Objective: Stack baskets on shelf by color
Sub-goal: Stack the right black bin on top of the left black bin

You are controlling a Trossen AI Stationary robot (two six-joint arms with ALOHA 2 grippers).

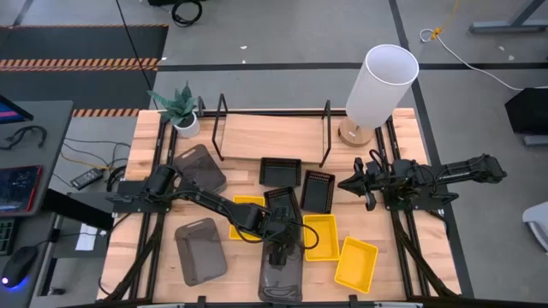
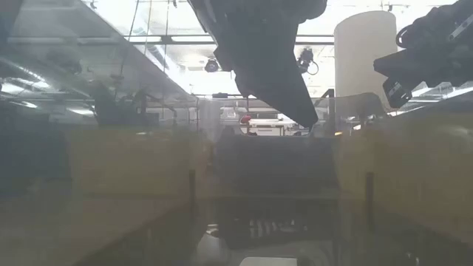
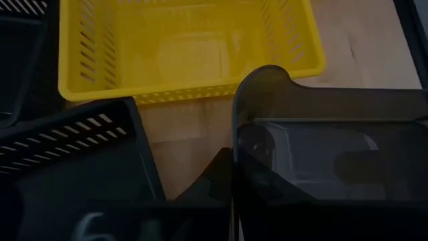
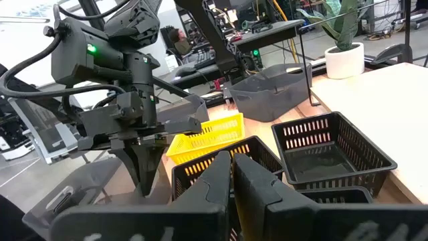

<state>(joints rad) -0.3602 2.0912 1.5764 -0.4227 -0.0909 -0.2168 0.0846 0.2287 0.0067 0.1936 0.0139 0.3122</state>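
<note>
My left gripper [image 1: 278, 253] is low at the frame's centre bottom, gripping the rim of a grey basket [image 1: 280, 272]. I should lift it straight, clear of the yellow basket [image 1: 320, 236], toward the shelf [image 1: 272, 137] at upper centre. My right gripper [image 1: 360, 185] waits, fingers pressed together.

Overhead straight down on whole table [image 1: 257, 137]; low view level, close behind baskets; wrist cameras near baskets.

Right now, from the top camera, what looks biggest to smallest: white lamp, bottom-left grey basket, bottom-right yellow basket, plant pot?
1. White lamp, though it stands nearer the camera.
2. Grey basket.
3. Yellow basket.
4. Plant pot.
</note>
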